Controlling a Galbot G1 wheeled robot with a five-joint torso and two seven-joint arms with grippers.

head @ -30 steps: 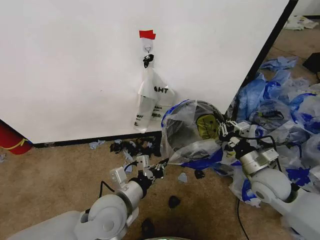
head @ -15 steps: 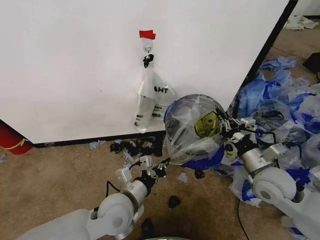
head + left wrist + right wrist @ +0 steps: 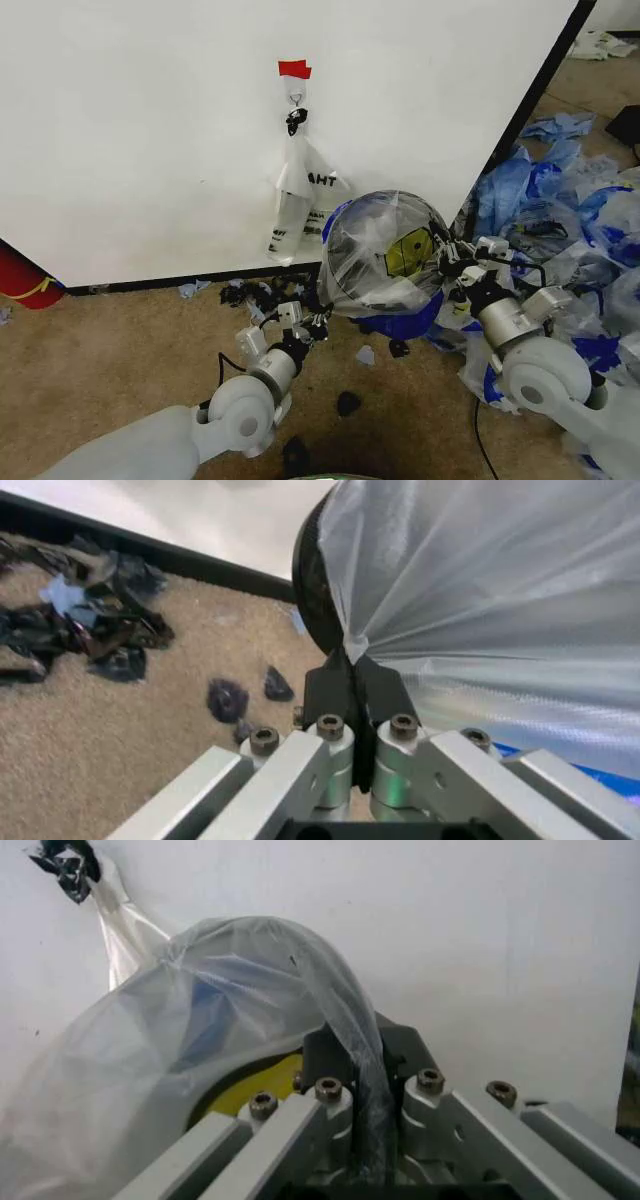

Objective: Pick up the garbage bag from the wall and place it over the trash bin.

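Two pincers, left [image 3: 318, 325] & right [image 3: 447, 262], grip smiley garbage bag [image 3: 385, 250]; wall bag [image 3: 300, 195] reads "AHT".

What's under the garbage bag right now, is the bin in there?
Through the garbage bag, stretched between the left gripper and right gripper, a dark curved rim of the trash bin shows beneath the plastic. The bin's body and base are covered.

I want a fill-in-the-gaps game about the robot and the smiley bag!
1. The garbage bag is stretched between ____ end effectors.
2. The left end effector is ____ on the bag's edge.
3. The smiley face on the bag is coloured ____.
4. Above the hook on the wall sits a piece of ____ tape.

Missing words: two; shut; yellow; red
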